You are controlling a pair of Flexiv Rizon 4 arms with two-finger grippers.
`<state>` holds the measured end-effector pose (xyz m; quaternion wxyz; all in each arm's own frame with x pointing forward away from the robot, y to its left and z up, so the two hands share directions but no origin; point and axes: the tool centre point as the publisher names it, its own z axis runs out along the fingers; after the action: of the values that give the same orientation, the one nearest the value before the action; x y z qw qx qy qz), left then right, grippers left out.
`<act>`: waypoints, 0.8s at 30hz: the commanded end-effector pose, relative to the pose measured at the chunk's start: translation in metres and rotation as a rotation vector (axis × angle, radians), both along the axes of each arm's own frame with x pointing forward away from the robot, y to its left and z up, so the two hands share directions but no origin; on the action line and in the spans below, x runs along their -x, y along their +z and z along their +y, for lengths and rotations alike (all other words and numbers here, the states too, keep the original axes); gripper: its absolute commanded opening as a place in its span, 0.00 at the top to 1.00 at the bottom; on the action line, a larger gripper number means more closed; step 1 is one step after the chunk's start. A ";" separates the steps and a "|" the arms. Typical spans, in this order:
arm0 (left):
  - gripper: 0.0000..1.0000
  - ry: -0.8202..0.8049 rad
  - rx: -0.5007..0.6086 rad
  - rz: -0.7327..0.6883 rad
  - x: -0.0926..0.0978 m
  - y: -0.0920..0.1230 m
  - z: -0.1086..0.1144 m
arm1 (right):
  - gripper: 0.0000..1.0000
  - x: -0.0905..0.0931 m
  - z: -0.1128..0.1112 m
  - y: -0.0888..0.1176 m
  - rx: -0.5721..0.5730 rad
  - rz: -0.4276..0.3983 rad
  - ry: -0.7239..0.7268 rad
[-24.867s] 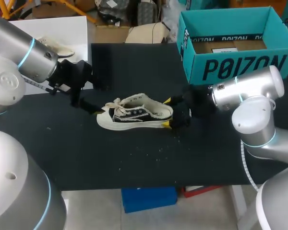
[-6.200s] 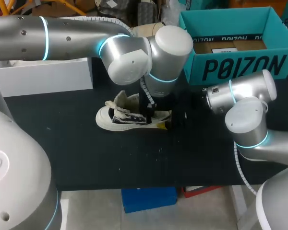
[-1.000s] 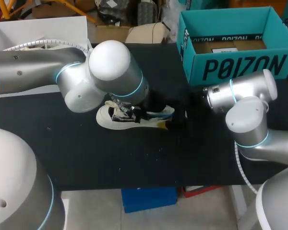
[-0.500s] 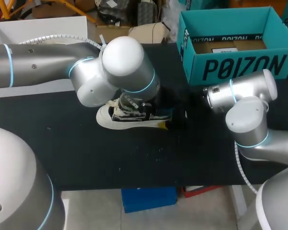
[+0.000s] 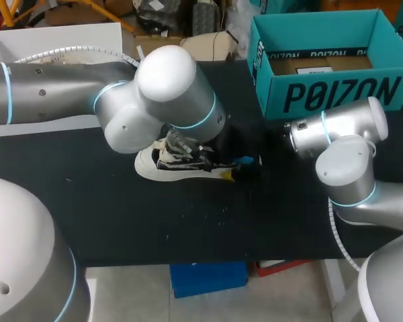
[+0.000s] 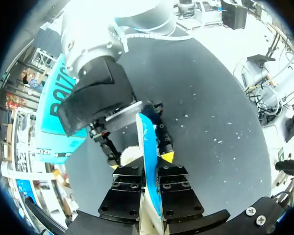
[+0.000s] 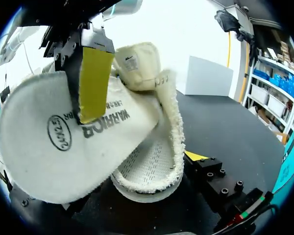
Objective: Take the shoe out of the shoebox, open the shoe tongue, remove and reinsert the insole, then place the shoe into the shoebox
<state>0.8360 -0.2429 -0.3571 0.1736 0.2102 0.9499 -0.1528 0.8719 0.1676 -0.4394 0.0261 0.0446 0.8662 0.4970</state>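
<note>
On the black worktop, the teal shoebox stands open at the far right. The canvas sneaker lies mid-worktop, its heel clamped by the right end effector. The left end effector pinches the insole, which has now risen from the sneaker's heel, blue underside showing. Removal looks only partly done, with pulling the insole fully out next.

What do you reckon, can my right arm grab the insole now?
Probably not: the right pincer is shut on the heel of the shoe, and the left pincer holds the insole over the shoe.
</note>
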 end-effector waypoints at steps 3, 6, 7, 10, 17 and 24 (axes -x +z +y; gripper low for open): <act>1.00 -0.133 0.217 0.054 0.014 0.028 0.007 | 1.00 -0.002 0.002 -0.002 0.001 0.001 0.000; 1.00 -0.170 0.301 0.078 0.022 0.049 -0.008 | 1.00 -0.002 0.002 -0.002 0.001 0.001 0.000; 1.00 -0.171 0.322 0.083 0.024 0.057 -0.015 | 1.00 -0.002 0.002 -0.002 0.001 0.001 0.000; 1.00 -0.191 0.408 0.109 0.033 0.082 -0.032 | 1.00 -0.002 0.002 -0.002 0.001 0.001 0.000; 1.00 -0.237 0.500 0.220 0.043 0.125 -0.054 | 1.00 -0.002 0.002 -0.002 0.001 0.001 0.000; 1.00 -0.237 0.500 0.220 0.043 0.125 -0.054 | 1.00 -0.002 0.002 -0.002 0.001 0.001 0.000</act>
<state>0.7934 -0.2975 -0.2311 0.0957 0.2523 0.8654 -0.4222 0.8719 0.1676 -0.4394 0.0261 0.0446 0.8662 0.4970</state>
